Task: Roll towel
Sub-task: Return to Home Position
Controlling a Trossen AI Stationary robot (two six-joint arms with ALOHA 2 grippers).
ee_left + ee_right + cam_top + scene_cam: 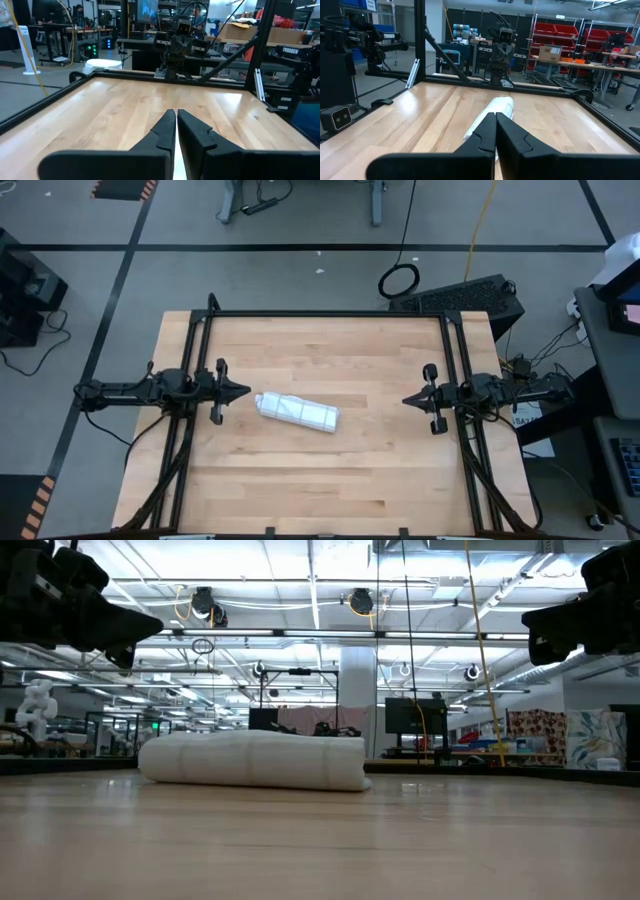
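Note:
The towel point(299, 411) lies rolled up into a short white log on the wooden table point(330, 480), a little left of centre, slanting slightly. It also shows in the low view point(252, 760) and in the right wrist view point(492, 112). My left gripper point(245, 391) is shut and hovers above the table at the left edge, just left of the roll. My right gripper point(408, 399) is shut and hovers at the right edge, well clear of the roll. Neither touches anything.
Black frame rails point(330, 314) run along the table's far edge and down both sides. A dark box point(470, 295) sits on the floor beyond the far right corner. Bare wood lies between the roll and my right gripper.

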